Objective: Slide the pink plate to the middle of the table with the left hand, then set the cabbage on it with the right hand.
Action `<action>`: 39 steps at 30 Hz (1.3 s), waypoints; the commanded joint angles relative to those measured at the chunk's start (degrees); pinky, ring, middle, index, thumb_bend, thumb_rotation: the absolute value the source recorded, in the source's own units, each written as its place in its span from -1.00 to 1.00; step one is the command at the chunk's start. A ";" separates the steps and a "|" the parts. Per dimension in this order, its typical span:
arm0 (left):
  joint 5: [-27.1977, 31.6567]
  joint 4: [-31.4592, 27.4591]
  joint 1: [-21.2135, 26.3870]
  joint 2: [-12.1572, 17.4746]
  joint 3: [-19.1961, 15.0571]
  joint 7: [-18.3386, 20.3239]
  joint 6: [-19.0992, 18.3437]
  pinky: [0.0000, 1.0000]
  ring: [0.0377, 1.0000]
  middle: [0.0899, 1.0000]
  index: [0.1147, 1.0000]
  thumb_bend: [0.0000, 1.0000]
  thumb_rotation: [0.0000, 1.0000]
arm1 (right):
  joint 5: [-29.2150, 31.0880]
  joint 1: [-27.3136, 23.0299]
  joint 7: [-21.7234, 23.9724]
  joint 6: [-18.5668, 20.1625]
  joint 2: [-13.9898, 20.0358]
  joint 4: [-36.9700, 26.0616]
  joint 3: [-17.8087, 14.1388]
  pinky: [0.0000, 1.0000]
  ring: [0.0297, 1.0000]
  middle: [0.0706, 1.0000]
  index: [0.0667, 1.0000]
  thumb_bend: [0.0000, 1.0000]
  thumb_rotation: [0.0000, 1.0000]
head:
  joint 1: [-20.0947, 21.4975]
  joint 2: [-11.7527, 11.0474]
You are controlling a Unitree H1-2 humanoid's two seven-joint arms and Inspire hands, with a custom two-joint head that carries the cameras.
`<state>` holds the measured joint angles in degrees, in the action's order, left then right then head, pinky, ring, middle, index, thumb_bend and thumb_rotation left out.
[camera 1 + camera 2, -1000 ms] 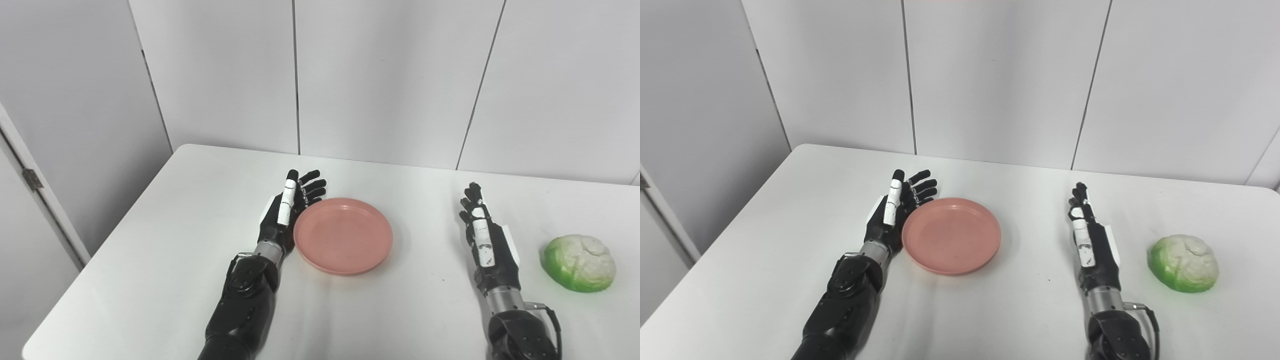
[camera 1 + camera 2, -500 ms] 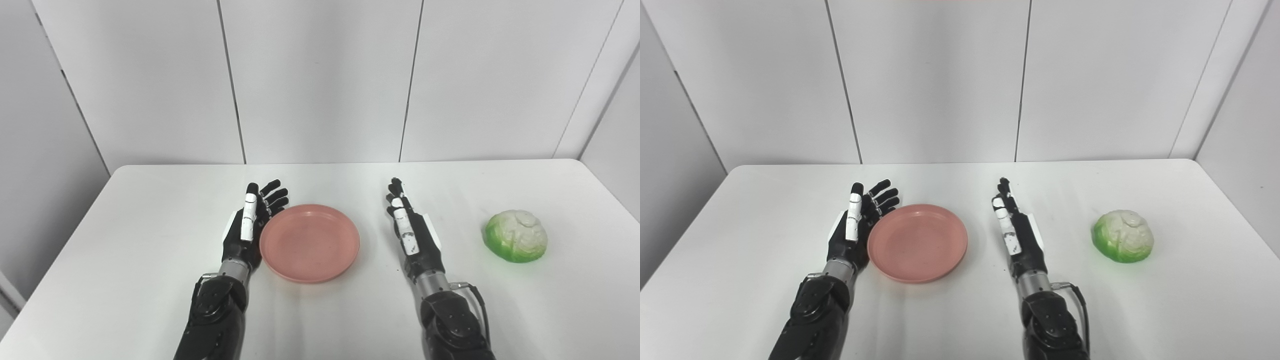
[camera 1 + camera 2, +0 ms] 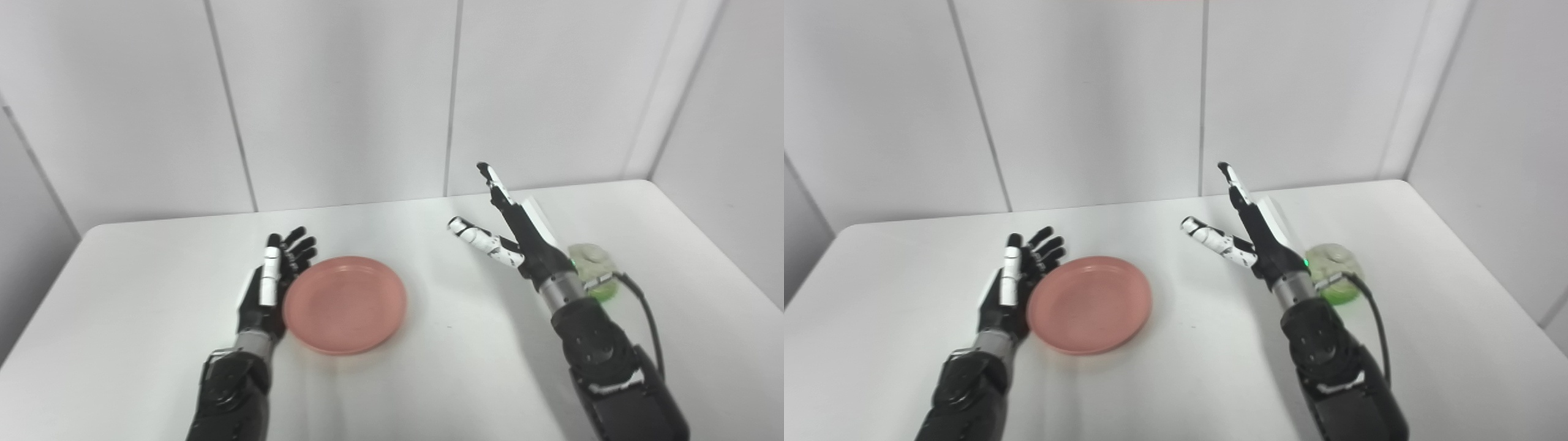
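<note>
The pink plate (image 3: 344, 304) lies on the white table (image 3: 122, 294), left of the middle of the view. My left hand (image 3: 269, 288) rests open on the table, its edge against the plate's left rim. My right hand (image 3: 514, 239) is raised above the table, open, fingers straight and thumb spread to the left. The green and white cabbage (image 3: 594, 266) sits on the table just right of and behind that hand's wrist, which hides part of it. In the right eye view the cabbage (image 3: 1335, 269) shows more fully beside the right hand (image 3: 1252, 236).
White wall panels (image 3: 343, 92) stand close behind the table's far edge. A side wall (image 3: 729, 135) rises past the table's right edge. A black cable (image 3: 646, 312) loops off my right forearm near the cabbage.
The camera has swung to the right. My right hand has lifted off the table and moved right toward the cabbage, thumb spread. The left hand and plate stay together.
</note>
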<state>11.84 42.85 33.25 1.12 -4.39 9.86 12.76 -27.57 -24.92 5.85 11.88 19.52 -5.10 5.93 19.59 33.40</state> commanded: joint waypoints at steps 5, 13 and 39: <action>1.04 3.04 -0.85 0.68 -0.59 2.52 2.74 0.85 0.72 0.64 0.60 0.66 1.00 | -10.45 -2.71 2.43 5.12 6.83 -1.21 1.90 0.81 0.94 0.99 1.00 0.84 0.28 | 3.50 -0.48; 2.63 5.75 0.25 1.76 -1.98 5.30 3.74 0.87 0.73 0.65 0.61 0.64 1.00 | -16.24 -3.17 6.44 8.53 11.14 1.24 2.44 0.90 0.96 0.96 0.99 1.00 0.10 | 6.97 -0.86; 2.87 6.79 0.85 1.59 -2.86 5.66 3.98 0.85 0.74 0.65 0.60 0.65 1.00 | -15.39 -1.50 9.31 10.18 13.26 9.24 1.36 0.54 0.81 0.89 0.88 1.00 -0.18 | 7.51 -0.82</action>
<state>14.53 48.76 36.34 2.63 -7.15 14.64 15.37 -43.62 -24.51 15.90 21.25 32.18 5.17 8.57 27.25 32.43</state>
